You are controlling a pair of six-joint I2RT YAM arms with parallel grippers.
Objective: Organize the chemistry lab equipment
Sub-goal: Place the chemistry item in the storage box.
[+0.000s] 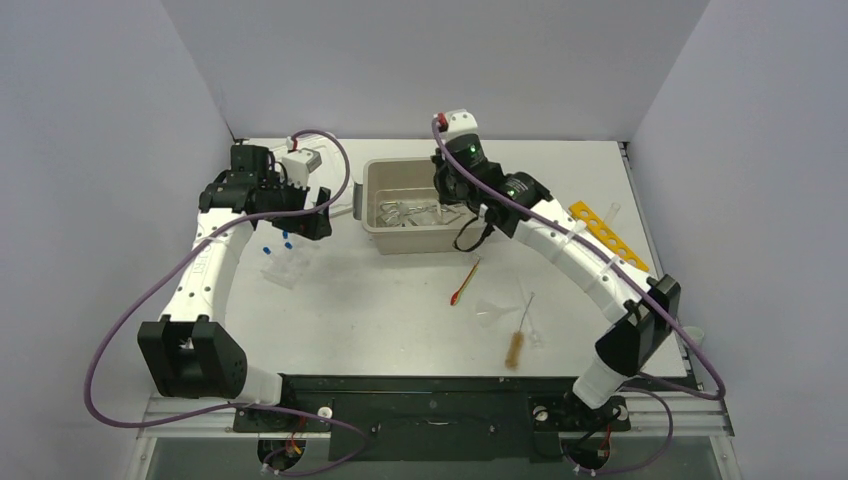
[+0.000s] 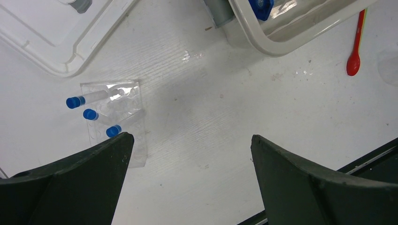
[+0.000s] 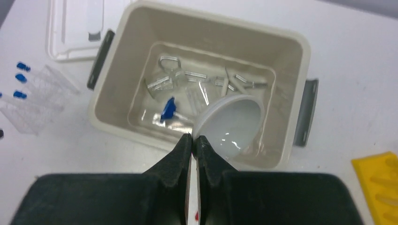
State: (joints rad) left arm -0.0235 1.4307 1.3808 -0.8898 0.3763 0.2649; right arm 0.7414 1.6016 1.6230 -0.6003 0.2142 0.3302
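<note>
A white tabletop (image 1: pixel 400 320) fills the view from above, with two white and black robot arms reaching in from its near edge.

A large beige tub (image 3: pixel 300 51) sits at the far middle of the tabletop. Its white lid (image 2: pixel 47 42) lies flat just to its left. Clear glassware, metal tweezers (image 3: pixel 234 82) and a small blue-capped piece (image 3: pixel 168 110) lie jumbled on the tub's floor.

The right hand (image 3: pixel 193 138) hangs over the tub. Its two fingers are pressed together on the rim of a round white dish (image 3: pixel 234 124), which tilts above the tub's contents.

The left hand (image 2: pixel 190 137) hovers above bare tabletop to the left of the tub, with its fingers spread wide and nothing between them.

A yellow rack (image 1: pixel 608 235) with a row of holes lies at the right of the tabletop, partly under the right arm.

A clear plastic rack (image 2: pixel 117 108) lies flat near the left hand. Three blue-capped tubes (image 2: pixel 90 114) rest across it, their caps pointing left.

A wire brush (image 1: pixel 517 340) with brown bristles lies toward the near edge, right of centre.

A red and green spatula (image 1: pixel 464 282) lies between the tub and the brush, touching neither.
</note>
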